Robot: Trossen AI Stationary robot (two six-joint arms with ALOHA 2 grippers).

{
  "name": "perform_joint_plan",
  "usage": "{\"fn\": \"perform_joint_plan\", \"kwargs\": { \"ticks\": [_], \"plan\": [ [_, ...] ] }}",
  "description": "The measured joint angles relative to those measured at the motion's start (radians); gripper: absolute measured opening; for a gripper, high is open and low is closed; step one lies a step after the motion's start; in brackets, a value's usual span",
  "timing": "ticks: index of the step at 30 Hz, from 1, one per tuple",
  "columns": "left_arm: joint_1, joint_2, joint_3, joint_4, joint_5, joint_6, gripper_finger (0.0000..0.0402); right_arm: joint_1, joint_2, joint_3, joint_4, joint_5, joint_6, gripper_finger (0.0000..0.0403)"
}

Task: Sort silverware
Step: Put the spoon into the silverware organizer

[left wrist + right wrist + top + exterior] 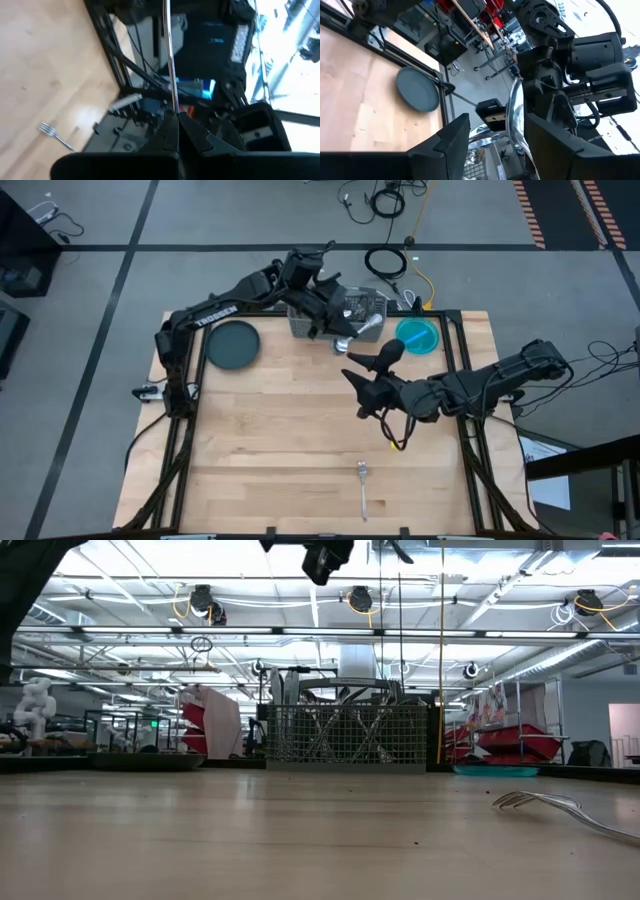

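My left gripper (340,338) hovers high beside the grey wire-mesh caddy (335,308), shut on one slim piece of silverware (170,55); I cannot tell which kind. In the right wrist view the shiny piece (516,117) stands between the fingers of my right gripper (368,365). That gripper is open, also high above the table, and faces the left one; I see no touch. A lone fork (363,485) lies flat on the wood near the front edge. The caddy (345,735) stands at the far edge with more silverware in it. My left gripper pinches the piece (172,106) partway along between its two fingertips. The piece runs crosswise to the fingers. It is lifted clear of the table and the caddy.
A dark round plate (233,345) lies at the far left of the table. A teal plate (418,336) lies at the far right, beside the caddy. Bare wood stretches across the middle and the near half, with only the fork (560,808) on it.
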Motion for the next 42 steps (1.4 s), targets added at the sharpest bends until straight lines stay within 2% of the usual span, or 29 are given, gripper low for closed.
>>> {"fn": "perform_joint_plan", "kwargs": {
  "ticks": [9, 14, 18, 23, 32, 35, 40, 42],
  "plan": [
    [-0.017, 0.006, 0.0, 0.035, 0.087, -0.03, 0.0, -0.019, 0.0, 0.0, 0.001, 0.01, -0.092, 0.0179],
    [-0.018, 0.006, 0.0, 0.039, 0.119, -0.03, 0.0, -0.026, 0.0, 0.0, 0.005, 0.002, -0.107, 0.0155],
    [-0.022, 0.013, 0.0, 0.078, 0.126, -0.032, 0.0, -0.028, 0.0, 0.0, 0.005, -0.038, -0.122, 0.0134],
    [-0.041, 0.03, 0.0, 0.135, 0.157, -0.055, 0.0, -0.036, 0.0, 0.0, 0.017, -0.099, -0.14, 0.0131],
    [-0.07, 0.037, 0.0, 0.14, 0.172, -0.055, 0.0, -0.072, 0.0, 0.0, 0.03, -0.101, -0.142, 0.0126],
    [-0.068, 0.037, 0.0, 0.162, 0.172, -0.055, 0.0, -0.077, 0.0, 0.0, 0.061, -0.096, -0.133, 0.0102],
    [-0.069, 0.039, -0.001, 0.165, 0.161, -0.062, 0.0, -0.076, 0.0, 0.0, 0.073, -0.06, -0.139, 0.002],
    [-0.068, 0.039, -0.002, 0.172, 0.152, -0.047, 0.0, -0.075, 0.0, 0.0, 0.08, -0.027, -0.129, 0.0008]
  ]
}}
